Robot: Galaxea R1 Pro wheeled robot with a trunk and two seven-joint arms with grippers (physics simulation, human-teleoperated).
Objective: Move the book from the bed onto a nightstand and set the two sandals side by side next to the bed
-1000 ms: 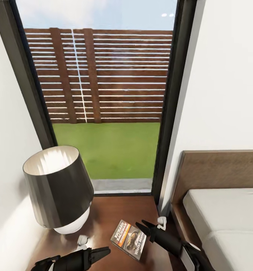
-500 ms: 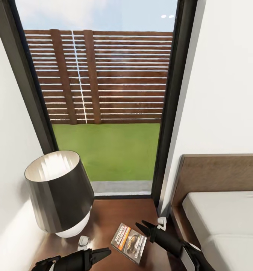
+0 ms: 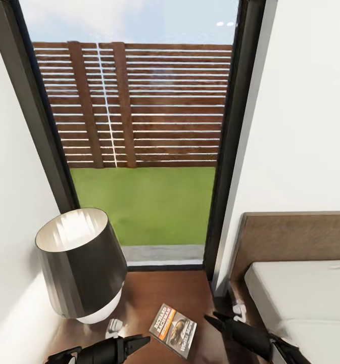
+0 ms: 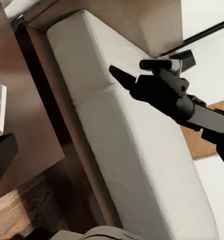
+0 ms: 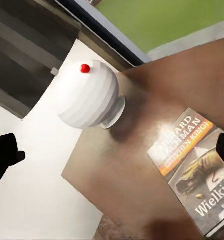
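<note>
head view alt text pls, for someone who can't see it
A paperback book lies flat on a dark wooden nightstand beside a lamp, with the left gripper and right gripper near it. A tall window is behind, the bed at right.

— What can we read near the right gripper?
— On the book just beside its fingertips: "RICHARD BACHMAN", "STEPHEN KING" on the orange band, and "Wielki" below.
</note>
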